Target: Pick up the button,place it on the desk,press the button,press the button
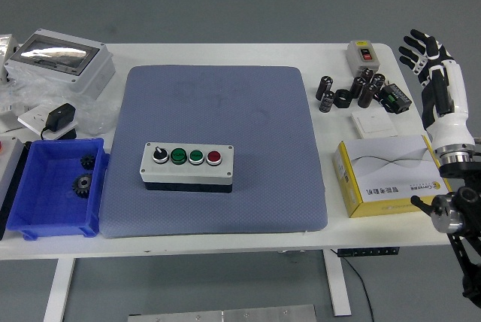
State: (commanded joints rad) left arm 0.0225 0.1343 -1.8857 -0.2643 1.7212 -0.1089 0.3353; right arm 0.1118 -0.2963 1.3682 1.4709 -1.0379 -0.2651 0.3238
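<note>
A grey button box [186, 165] lies on the blue-grey mat [218, 96], left of centre. Its top carries a black selector knob, two green buttons and a red button [214, 157]. My right hand [425, 50] is raised at the table's right edge, fingers spread and holding nothing, far from the button box. A small grey switch box [363, 54] with a red and a black button stands at the back right, near that hand. My left arm does not show.
A yellow-and-white carton [392, 174] lies front right, with black cylinders [353, 90] and a white wall switch [372, 124] behind it. A blue bin [52, 186] holding gears sits front left; a grey enclosure [62, 61] and a black adapter [60, 119] sit back left.
</note>
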